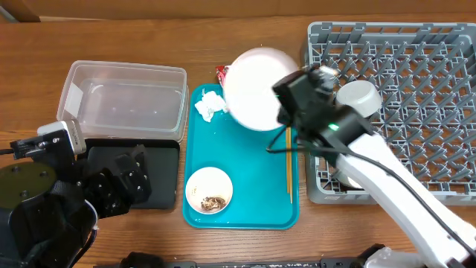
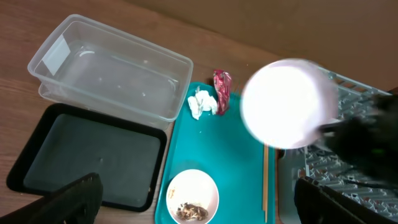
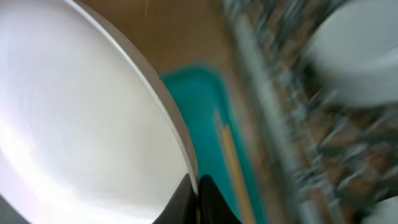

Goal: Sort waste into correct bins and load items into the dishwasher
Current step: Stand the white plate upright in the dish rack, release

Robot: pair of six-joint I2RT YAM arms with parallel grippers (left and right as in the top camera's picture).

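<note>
Held large round white plate [image 1: 255, 88] by its rim in clenched right gripper [image 1: 283, 104], above teal tray [image 1: 245, 167], dish rack [image 1: 416, 97] alongside. Hung left gripper [image 1: 125, 186], fingers released, over black tray [image 1: 160, 160].

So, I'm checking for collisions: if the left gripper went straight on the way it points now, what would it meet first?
Likely the crumpled tissue or red wrapper at the teal tray's far end: they sit roughly centred beyond the fingers of the open left gripper in the wrist view. Depth is unclear.
</note>
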